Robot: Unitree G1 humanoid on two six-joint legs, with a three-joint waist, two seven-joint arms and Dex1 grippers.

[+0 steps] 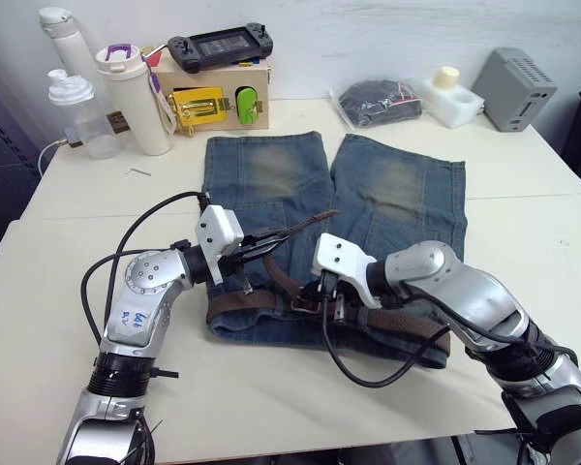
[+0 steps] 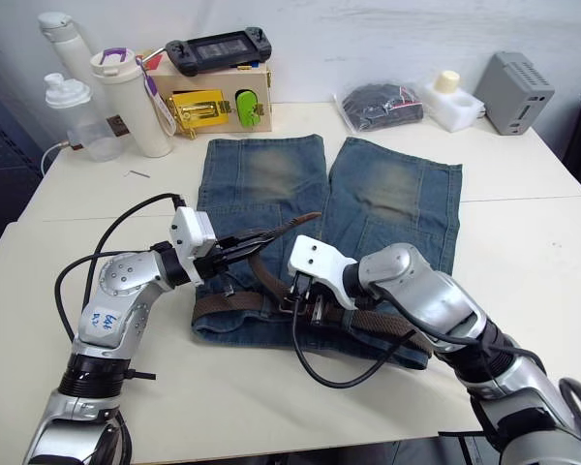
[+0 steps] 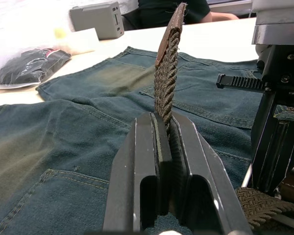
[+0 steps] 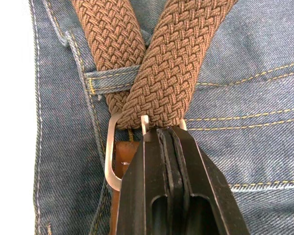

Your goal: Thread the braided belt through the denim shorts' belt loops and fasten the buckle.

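Brown braided belt (image 2: 261, 276) lies along the denim shorts (image 2: 368, 208) waistband on the bench (image 2: 523, 223), so it's fastening time. Left gripper (image 2: 257, 240) pinches the tail end; right gripper (image 4: 172, 142) is clamped at the buckle (image 4: 112, 156). Next: seat the prong.

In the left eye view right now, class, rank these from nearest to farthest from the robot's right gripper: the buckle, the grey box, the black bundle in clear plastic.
1. The buckle: at the right gripper, on the shorts' waistband.
2. The black bundle in clear plastic: past the shorts' leg hems, toward the table's far edge.
3. The grey box: far right corner, beyond the bundle.
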